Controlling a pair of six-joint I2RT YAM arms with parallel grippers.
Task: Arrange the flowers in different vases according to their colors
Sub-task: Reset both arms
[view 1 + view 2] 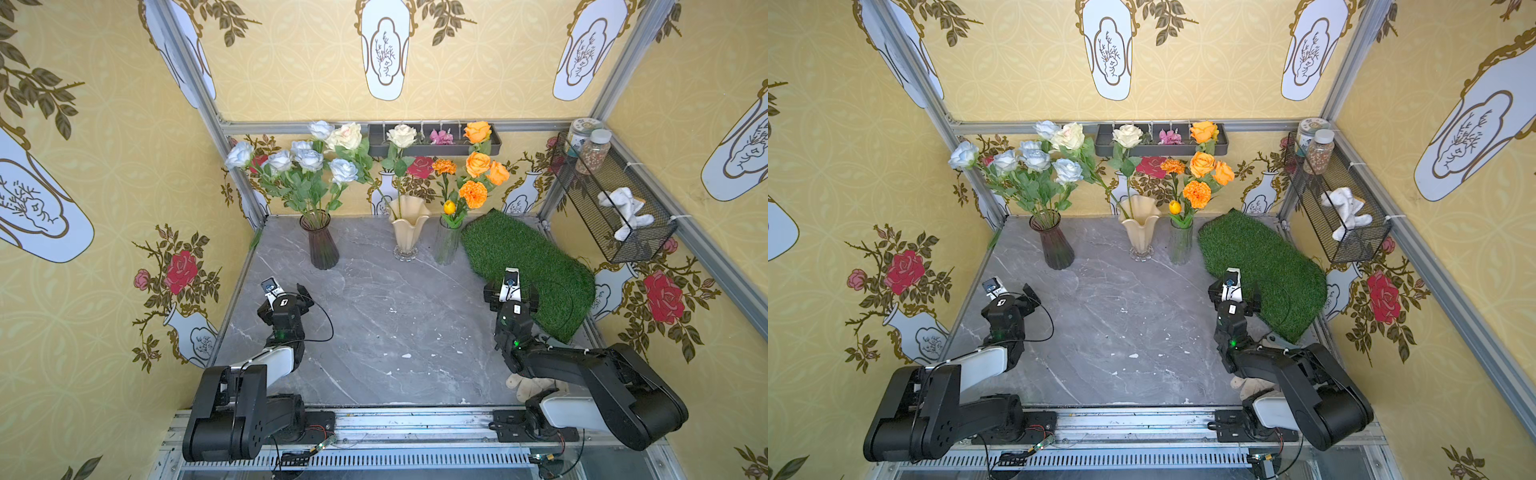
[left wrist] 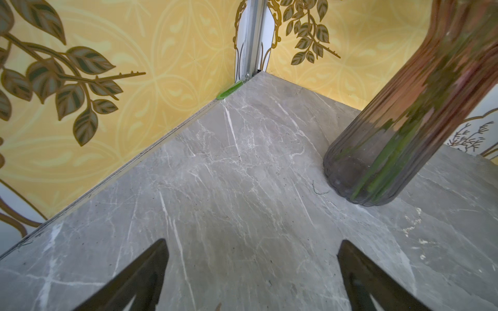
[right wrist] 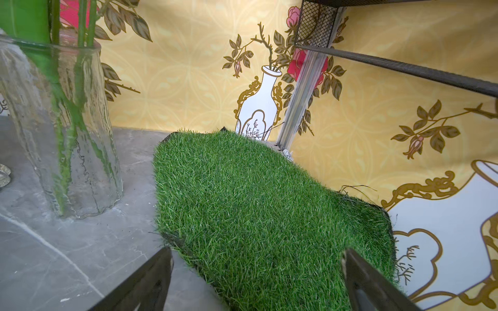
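In both top views three vases stand in a row at the back of the marble table [image 1: 374, 332]. The purple-brown ribbed vase [image 1: 319, 243] [image 1: 1054, 245] [image 2: 398, 140] holds pale blue roses [image 1: 309, 160]. The cream ruffled vase [image 1: 407, 230] [image 1: 1140, 230] holds cream roses [image 1: 401, 135]. Orange roses and marigolds [image 1: 478, 164] fill the clear ribbed vase [image 1: 449, 245] [image 1: 1180, 245] [image 3: 62, 129]. My left gripper [image 1: 286, 289] [image 2: 252, 241] hovers open and empty over bare marble, short of the purple vase. My right gripper [image 1: 511, 291] [image 3: 257, 250] is open and empty over the grass mat's edge.
A green artificial grass mat [image 1: 528, 270] [image 3: 256, 202] lies at the back right. A wire basket [image 1: 615, 199] with jars and a white cloth hangs on the right wall. A dark tray [image 1: 432, 143] with pink blossoms [image 1: 441, 136] hangs on the back wall. A pale glove [image 1: 532, 386] lies under the right arm.
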